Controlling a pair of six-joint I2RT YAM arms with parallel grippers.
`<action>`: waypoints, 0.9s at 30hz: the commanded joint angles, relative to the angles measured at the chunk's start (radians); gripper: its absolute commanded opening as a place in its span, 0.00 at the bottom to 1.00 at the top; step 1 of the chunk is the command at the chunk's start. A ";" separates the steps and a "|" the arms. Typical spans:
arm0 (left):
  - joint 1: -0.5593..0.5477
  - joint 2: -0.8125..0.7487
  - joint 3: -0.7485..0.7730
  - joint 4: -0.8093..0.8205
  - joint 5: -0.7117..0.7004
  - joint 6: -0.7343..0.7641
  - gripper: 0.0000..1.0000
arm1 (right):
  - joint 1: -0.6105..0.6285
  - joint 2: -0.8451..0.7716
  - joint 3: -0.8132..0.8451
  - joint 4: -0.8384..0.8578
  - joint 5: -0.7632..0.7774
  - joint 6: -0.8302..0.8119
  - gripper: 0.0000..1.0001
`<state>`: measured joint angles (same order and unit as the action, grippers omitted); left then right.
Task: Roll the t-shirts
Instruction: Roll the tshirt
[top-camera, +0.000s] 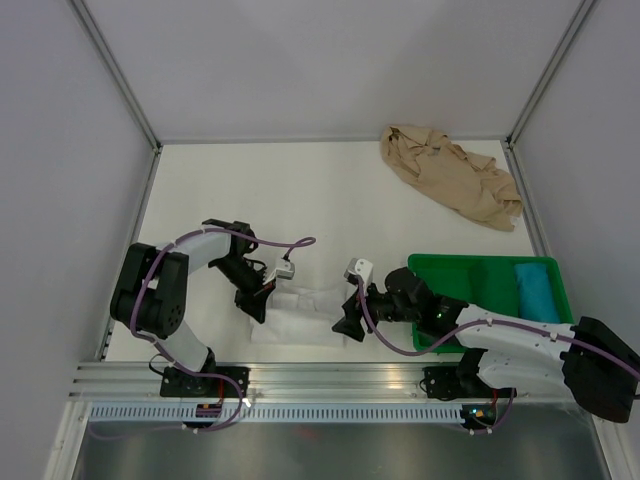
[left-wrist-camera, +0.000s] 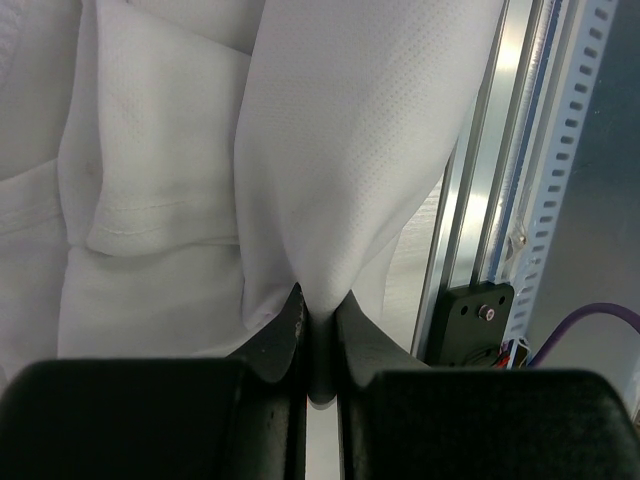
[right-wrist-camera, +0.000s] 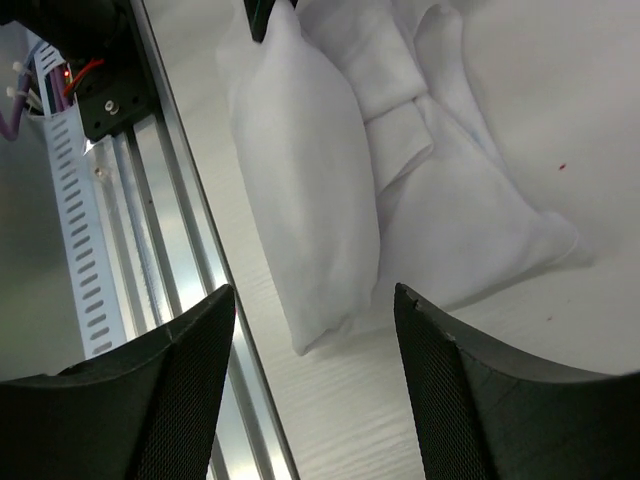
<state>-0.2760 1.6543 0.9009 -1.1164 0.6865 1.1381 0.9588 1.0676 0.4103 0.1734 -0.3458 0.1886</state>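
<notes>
Top external: white shirt (top-camera: 300, 315) pinched on one side only

Top external: bunched on table (top-camera: 250, 190) by near rail (top-camera: 330, 375), between both grippers; tan shirt (top-camera: 450, 185) crumpled in far right corner. Left wrist: left gripper (left-wrist-camera: 320, 335) clamped on a white fold. Right wrist: right gripper (right-wrist-camera: 315, 330) spread wide above shirt's end, gripping nothing.

Two t-shirts: one white t-shirt (top-camera: 300, 315) and one tan t-shirt (top-camera: 450, 185). One green tray (top-camera: 470, 262). One blue cloth (top-camera: 537, 290). Two arms: left arm (top-camera: 160, 290), right arm (top-camera: 520, 345).
</notes>
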 joint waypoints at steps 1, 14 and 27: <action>0.003 -0.014 0.013 0.007 0.013 0.017 0.13 | 0.009 0.005 0.015 0.150 0.110 -0.046 0.71; 0.006 -0.064 -0.014 0.007 0.024 0.003 0.13 | 0.038 0.212 -0.143 0.471 -0.033 0.204 0.45; 0.037 -0.044 0.004 0.033 0.037 -0.083 0.48 | -0.037 0.242 -0.134 0.376 -0.009 0.385 0.00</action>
<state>-0.2600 1.6165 0.8822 -1.1114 0.6857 1.1076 0.9565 1.2938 0.2424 0.5571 -0.3431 0.4965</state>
